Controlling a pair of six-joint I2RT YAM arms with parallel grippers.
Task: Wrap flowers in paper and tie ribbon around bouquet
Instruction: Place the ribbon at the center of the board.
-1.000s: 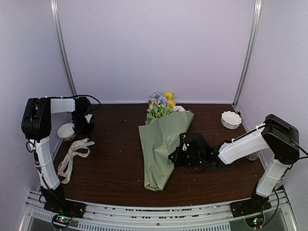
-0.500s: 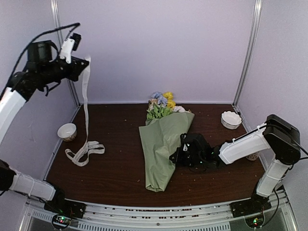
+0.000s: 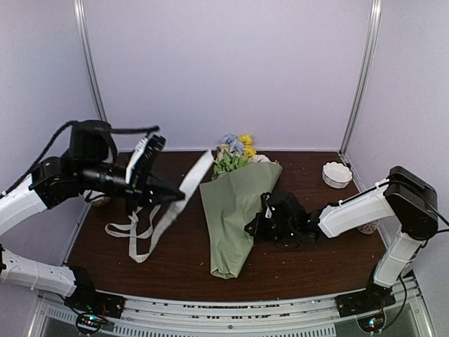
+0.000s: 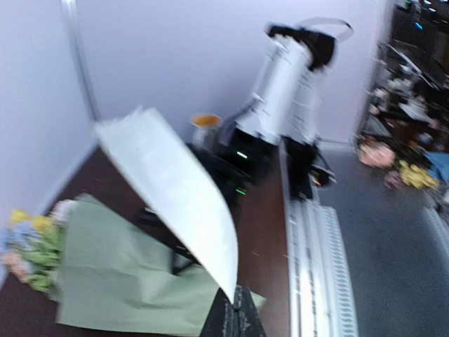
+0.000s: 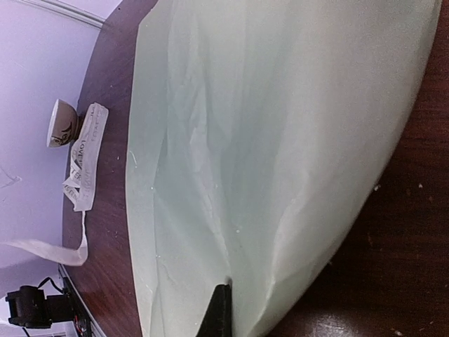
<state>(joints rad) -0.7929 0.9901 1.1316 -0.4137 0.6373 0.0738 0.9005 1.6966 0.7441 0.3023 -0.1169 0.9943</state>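
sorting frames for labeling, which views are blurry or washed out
Left wrist: blurred throughout, the ribbon a soft white band. Top external: mostly sharp, only the left gripper and ribbon smeared. Right wrist: the bouquet fills the frame, pale and slightly washed out, creases readable.

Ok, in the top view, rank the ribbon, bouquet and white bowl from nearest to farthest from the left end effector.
1. Ribbon: held in the left end effector.
2. Bouquet: mid-table, to its right.
3. White bowl: back right, farthest.
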